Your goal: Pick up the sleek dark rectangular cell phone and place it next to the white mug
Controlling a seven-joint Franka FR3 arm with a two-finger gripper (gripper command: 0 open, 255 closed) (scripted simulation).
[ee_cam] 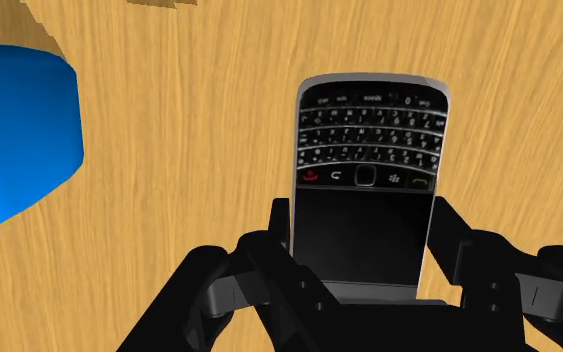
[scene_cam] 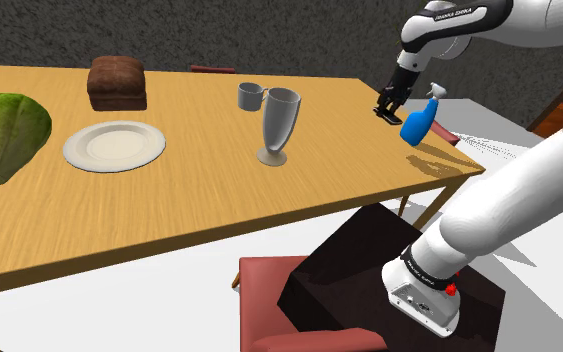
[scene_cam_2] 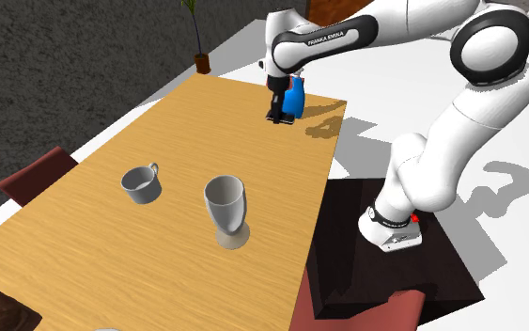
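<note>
- Cell phone (ee_cam: 369, 170) clasped by its sides, near one end, in closed pincer (ee_cam: 364, 238).
- Risk: end grip, phone pivoting loose; blue spray bottle (scene_cam: 421, 122) just beside, liable to knocking.

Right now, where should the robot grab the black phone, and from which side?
By its two long side edges, at the screen end, coming straight down from above. The phone lies flat on the wooden table, so only its thin sides can be pinched, and it is narrower across than along. The hand sits over that end.
</note>
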